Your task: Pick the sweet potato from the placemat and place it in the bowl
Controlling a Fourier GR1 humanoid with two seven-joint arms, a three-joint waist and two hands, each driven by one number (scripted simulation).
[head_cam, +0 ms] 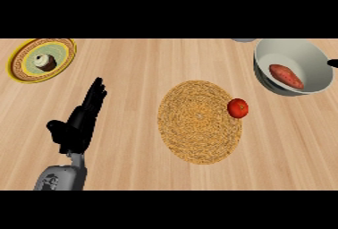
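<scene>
Up at far right the sweet potato (286, 76) already lies in the bowl (310, 49), long axis slanting down-right, well apart from our left hand (82, 118), fingers straight and released; our right hand (333, 63) is just a sliver beside the bowl, can't tell its state

Pale wood-grain counter (145, 67), rough woven straw placemat (198, 123), smooth glossy bowl (267, 74), shiny tomato (238, 108).

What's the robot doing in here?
The sweet potato already lies in the bowl at the counter's far right, so the job looks done. The robot's left hand is open on the left side, holding nothing. A red tomato sits at the right edge of the placemat. Only a dark tip of the right hand shows beside the bowl.
</scene>
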